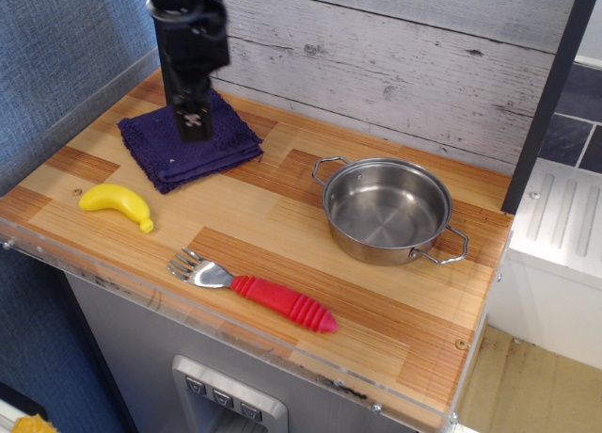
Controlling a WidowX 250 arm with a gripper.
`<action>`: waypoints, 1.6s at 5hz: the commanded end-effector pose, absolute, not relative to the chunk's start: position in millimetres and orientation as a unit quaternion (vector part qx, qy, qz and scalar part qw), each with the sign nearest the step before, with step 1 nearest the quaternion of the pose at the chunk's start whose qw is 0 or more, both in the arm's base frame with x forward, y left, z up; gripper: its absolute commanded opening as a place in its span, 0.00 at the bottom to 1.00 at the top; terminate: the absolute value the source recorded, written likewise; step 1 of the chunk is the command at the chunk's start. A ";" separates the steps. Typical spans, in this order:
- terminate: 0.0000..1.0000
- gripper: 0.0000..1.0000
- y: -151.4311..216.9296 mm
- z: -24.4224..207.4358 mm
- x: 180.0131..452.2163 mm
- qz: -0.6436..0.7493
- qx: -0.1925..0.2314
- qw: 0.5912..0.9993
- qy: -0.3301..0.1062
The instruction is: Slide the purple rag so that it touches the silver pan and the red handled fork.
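Purple rag under pincer, grip state unclear; silver pan empty, apart.

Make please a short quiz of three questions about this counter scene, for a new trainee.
1. True or false: the purple rag touches the silver pan.
2. Which thing lies nearest the front edge? A) yellow banana B) red handled fork C) pan
3. Over which thing is the tool?

Key:
1. False; bare wood lies between them.
2. B
3. Over the rag; whether it presses on it, and whether it is open or shut, cannot be told.
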State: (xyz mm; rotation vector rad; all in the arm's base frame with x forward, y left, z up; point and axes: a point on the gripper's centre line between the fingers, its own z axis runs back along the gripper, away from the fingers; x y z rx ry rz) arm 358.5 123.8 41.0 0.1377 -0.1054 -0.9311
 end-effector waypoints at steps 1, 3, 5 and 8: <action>0.00 1.00 128.8 48.3 368.2 -0.430 0.098 0.896 -0.060; 0.00 1.00 120.5 32.1 366.5 -0.428 0.081 0.899 -0.047; 0.00 1.00 112.8 14.2 356.3 -0.419 0.060 0.905 -0.037; 0.00 1.00 87.4 20.5 357.4 -0.441 0.059 0.894 -0.049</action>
